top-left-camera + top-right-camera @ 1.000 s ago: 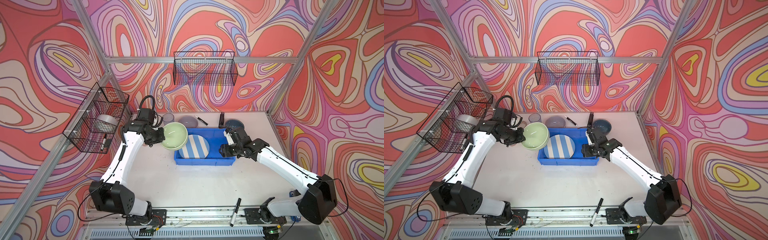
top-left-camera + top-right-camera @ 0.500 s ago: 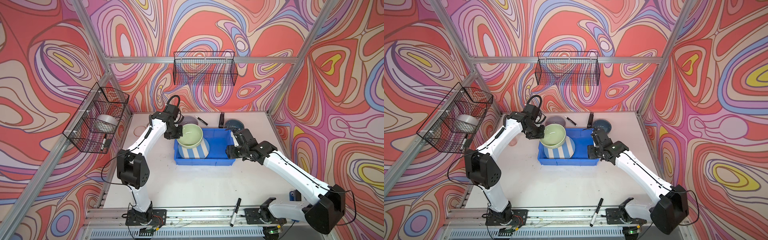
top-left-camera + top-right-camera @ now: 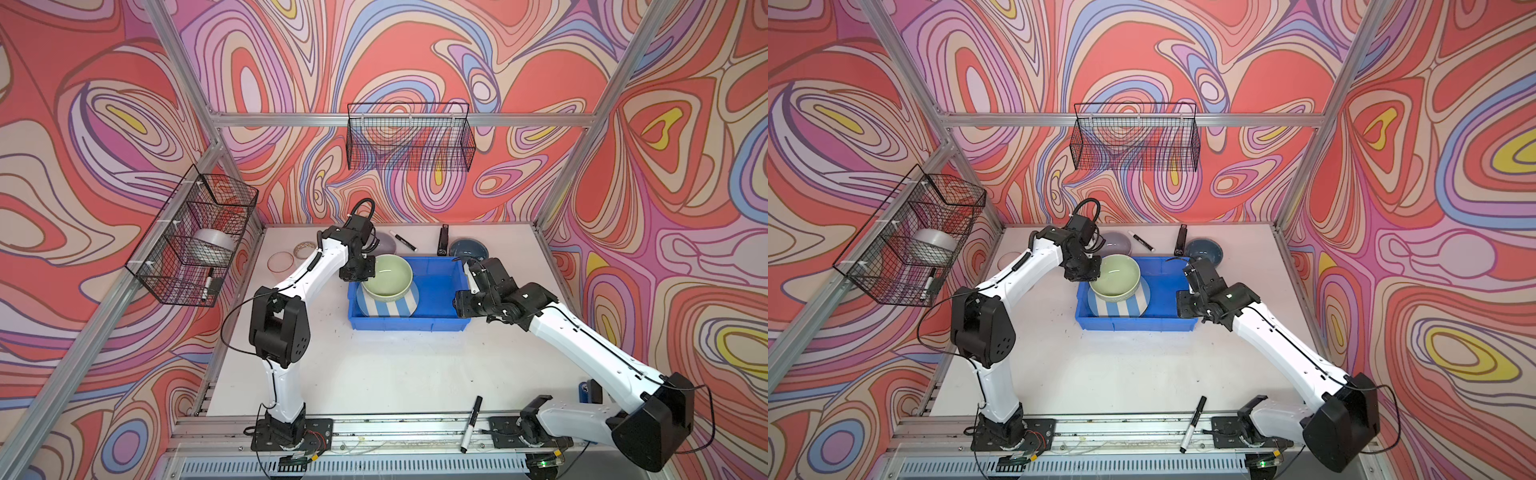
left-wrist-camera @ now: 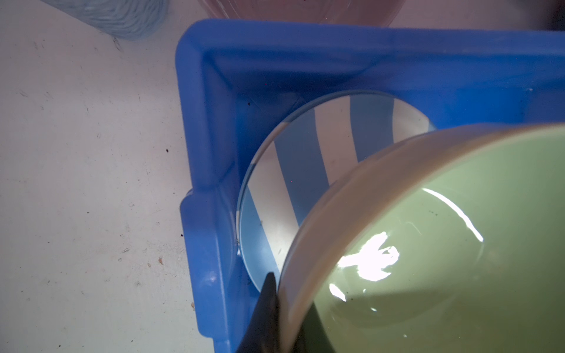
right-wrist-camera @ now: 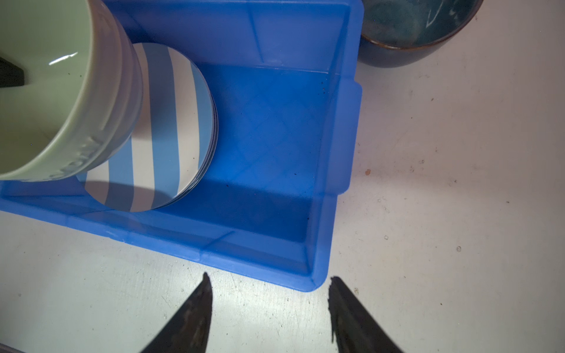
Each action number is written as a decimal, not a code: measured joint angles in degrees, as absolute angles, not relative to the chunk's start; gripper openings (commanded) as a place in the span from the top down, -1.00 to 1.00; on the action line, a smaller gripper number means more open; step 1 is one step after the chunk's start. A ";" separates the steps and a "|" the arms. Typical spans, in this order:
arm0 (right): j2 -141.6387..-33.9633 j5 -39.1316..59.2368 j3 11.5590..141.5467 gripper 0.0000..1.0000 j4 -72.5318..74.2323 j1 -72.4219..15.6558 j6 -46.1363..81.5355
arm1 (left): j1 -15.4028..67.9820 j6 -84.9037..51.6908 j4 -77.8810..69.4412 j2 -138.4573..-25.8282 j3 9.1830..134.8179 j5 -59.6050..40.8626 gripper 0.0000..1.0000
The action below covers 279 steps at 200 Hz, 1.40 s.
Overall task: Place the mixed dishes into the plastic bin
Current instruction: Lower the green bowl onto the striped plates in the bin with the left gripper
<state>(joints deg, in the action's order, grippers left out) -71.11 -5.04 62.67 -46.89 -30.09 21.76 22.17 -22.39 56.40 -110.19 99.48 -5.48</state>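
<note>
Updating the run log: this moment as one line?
left gripper: shut on green bowl over bin | right gripper: open, empty | striped plate: in bin

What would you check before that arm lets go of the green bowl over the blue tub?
1. Grip: the left end effector pinches the green bowl at its rim: ok.
2. Position: the bowl hangs above the blue bin: ok.
3. Landing spot: the striped plate lies flat beneath it: ok.
4. Bowl already resting on the plate: cannot tell.
5. The right end effector is open and outside the bin: ok.
</note>
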 measured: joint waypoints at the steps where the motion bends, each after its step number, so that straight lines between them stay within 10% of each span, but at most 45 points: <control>1: -71.11 -5.04 62.67 -0.24 -46.89 -30.09 21.78 | 22.20 -22.39 56.38 -110.19 99.44 -5.48 1.00; 216: -71.16 -2.72 62.78 -0.24 -45.47 -30.09 22.13 | 22.15 -21.19 52.27 -113.32 95.98 -4.71 0.94; 279: -71.16 -2.72 62.78 -0.24 -45.41 -30.09 22.13 | 22.15 -21.21 51.70 -113.32 95.94 -5.82 0.51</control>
